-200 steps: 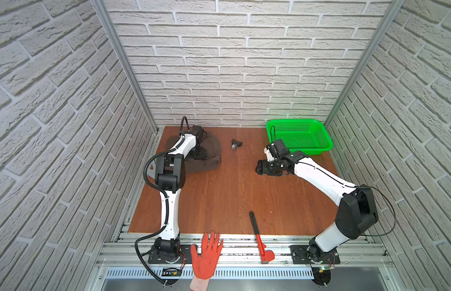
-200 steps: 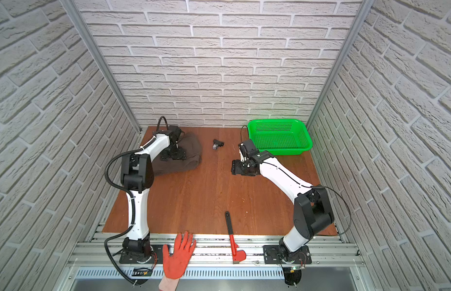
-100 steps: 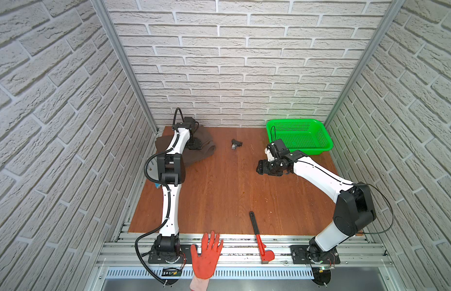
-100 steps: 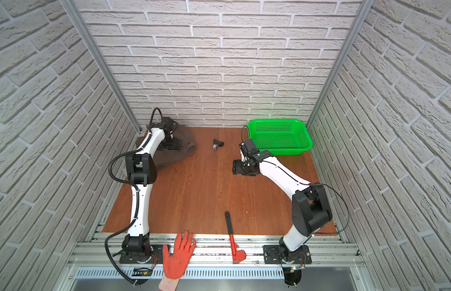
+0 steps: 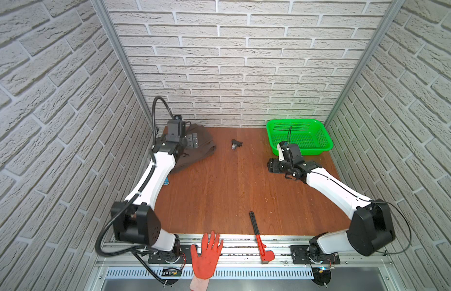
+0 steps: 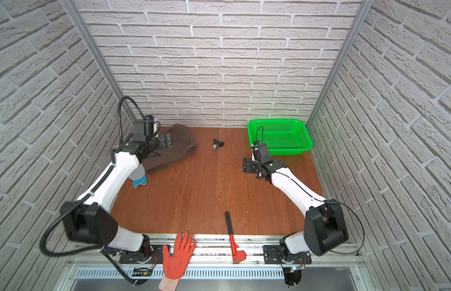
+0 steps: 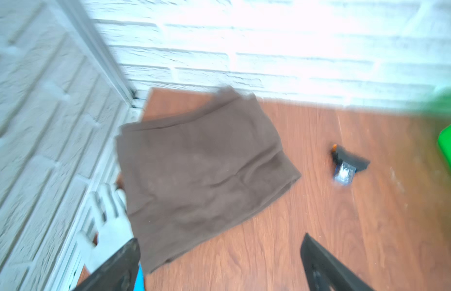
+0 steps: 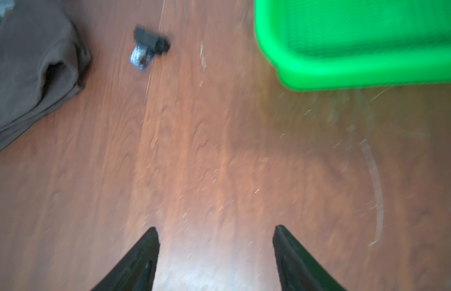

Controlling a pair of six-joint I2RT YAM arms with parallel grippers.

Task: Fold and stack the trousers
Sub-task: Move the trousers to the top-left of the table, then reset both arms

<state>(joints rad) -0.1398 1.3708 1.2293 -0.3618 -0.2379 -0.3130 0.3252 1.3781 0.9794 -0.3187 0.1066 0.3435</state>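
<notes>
We logged the trousers [image 5: 197, 148] in the table's [image 5: 219, 191] far left corner, the basket [image 5: 301, 148] far right, and a small gadget [image 5: 236, 144] between them. A small glove [image 6: 140, 181] lay just before the trousers. A wrench [image 5: 256, 231] overhung the near edge.

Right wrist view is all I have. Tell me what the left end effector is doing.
Observer: The left end effector hangs open over the folded trousers in the far-left corner, holding nothing.
Operator: Report anything lying by the trousers.
Observer: A grey glove with a blue cuff lies at their front-left corner.
Operator: Check the table's front edge.
Observer: A red wrench lies there, an orange glove beside it.
</notes>
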